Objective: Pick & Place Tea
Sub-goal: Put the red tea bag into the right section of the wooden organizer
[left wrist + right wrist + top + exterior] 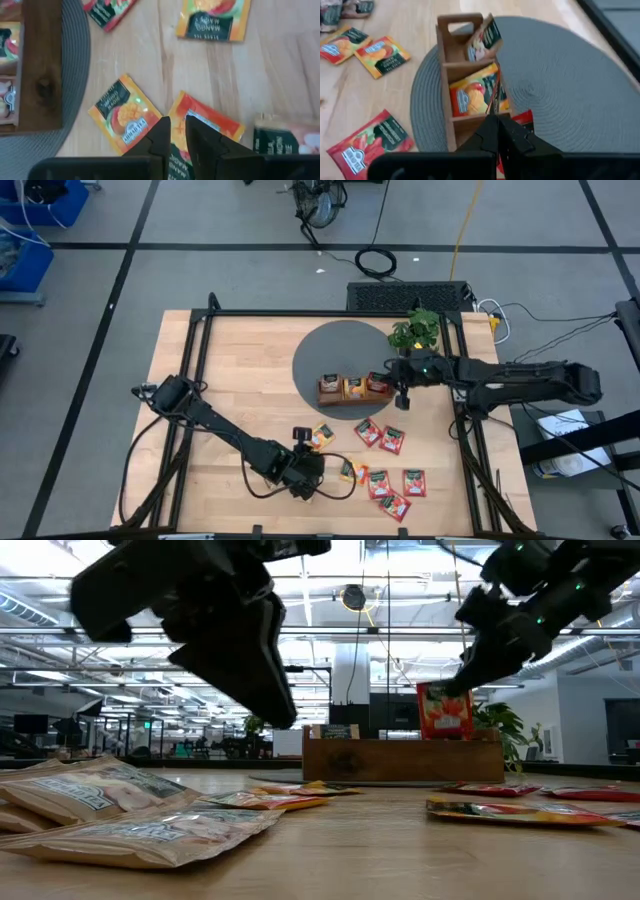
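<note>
The wooden tray (352, 388) stands on a round grey mat (330, 350); its compartments hold beige and orange sachets (472, 95). My right gripper (403, 396) is over the tray's right end, shut on a red sachet (445, 712). Loose red sachets (392, 440) and orange sachets (322, 437) lie flat on the table near the front edge. My left gripper (177, 131) hovers slightly open above an orange sachet (210, 122) and holds nothing. Beige sachets (130, 825) lie flat close to the low camera. My right gripper pinches the red sachet between its two fingers at the upper edge (462, 690), coming from above and slanting in from the table's right. The sachet hangs upright below the fingers, edge-on (493, 102) in the wrist view, with its lower end at the rim of the tray's right compartment.
A small green plant (415, 330) stands at the mat's far right, just behind my right arm. Black frame rails (200, 350) run along the table's sides. Bare wood lies left of the mat.
</note>
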Motion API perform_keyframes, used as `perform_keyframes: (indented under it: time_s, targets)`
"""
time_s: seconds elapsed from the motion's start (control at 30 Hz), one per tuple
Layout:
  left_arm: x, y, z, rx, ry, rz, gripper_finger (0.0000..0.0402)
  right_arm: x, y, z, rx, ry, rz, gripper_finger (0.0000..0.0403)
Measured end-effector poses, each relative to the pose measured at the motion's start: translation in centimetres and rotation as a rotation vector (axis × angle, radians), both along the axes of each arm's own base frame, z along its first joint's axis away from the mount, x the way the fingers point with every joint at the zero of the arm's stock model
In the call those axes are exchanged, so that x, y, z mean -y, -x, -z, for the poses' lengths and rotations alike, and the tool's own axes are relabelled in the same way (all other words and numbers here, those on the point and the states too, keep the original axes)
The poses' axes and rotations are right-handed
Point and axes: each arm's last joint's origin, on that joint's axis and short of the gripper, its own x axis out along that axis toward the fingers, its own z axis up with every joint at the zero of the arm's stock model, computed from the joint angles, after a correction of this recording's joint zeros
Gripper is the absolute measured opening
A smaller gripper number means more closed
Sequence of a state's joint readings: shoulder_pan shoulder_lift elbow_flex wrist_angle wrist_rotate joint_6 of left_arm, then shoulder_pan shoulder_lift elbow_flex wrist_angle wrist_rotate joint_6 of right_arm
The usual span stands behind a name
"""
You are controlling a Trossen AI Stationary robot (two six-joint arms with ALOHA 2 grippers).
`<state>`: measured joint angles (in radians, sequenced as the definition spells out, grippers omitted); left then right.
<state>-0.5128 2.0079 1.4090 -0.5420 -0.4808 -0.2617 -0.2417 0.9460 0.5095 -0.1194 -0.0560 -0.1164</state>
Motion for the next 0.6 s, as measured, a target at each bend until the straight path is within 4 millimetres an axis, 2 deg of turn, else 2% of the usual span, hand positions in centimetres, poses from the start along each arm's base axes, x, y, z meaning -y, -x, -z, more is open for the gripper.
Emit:
perform_keyframes:
  time_s: [0.37,0.6]
  targets:
    - [-0.7,-0.5,-0.1,0.01,0.002,-0.005,0.006,0.9,-0.7,2.3,-0.139,-0.035,0.006,0.0]
    - [-0.7,-0.5,-0.1,0.005,0.003,0.001,0.006,1.0,-0.9,2.7,-0.157,-0.041,0.048,0.0001]
